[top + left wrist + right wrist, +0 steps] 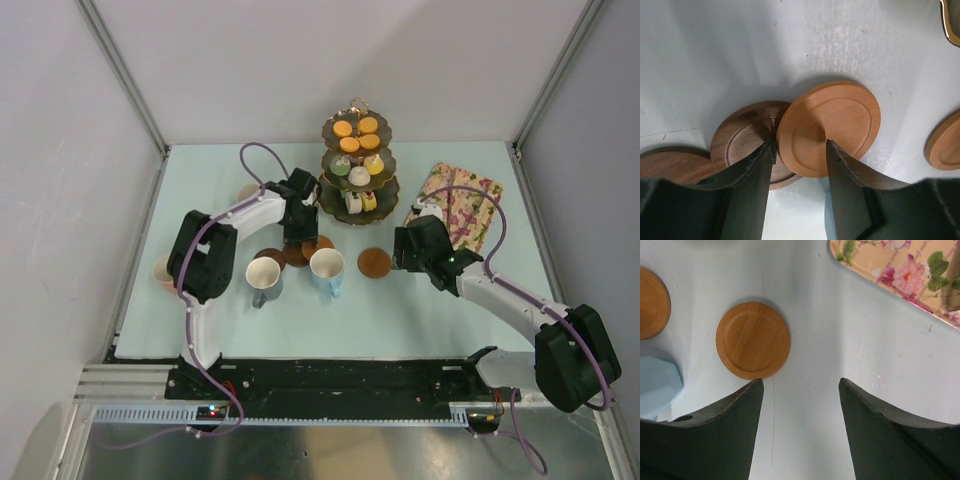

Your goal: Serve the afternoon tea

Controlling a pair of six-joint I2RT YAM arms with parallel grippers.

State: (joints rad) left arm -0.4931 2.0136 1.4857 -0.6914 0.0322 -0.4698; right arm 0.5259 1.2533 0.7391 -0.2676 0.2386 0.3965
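Note:
The dark gold-rimmed stand (358, 165) holds small colourful cakes (356, 127) on its three tiers at the back. My left gripper (300, 236) (800, 145) is open, hovering low over a light brown coaster (830, 127) that overlaps a darker coaster (742, 142); its fingertips stand over the light coaster's near part. A third coaster (665, 167) lies to the left. The grey mug (264, 278) and blue mug (327, 268) stand in front. My right gripper (403, 250) (800, 382) is open above bare table, just right of a lone coaster (375, 263) (753, 340).
The floral tray (462, 205) (900, 270) lies at the back right. A pink mug (163, 272) shows partly behind the left arm, and a pale yellow-green mug (247, 191) behind its forearm. The blue mug (657, 382) edges into the right wrist view.

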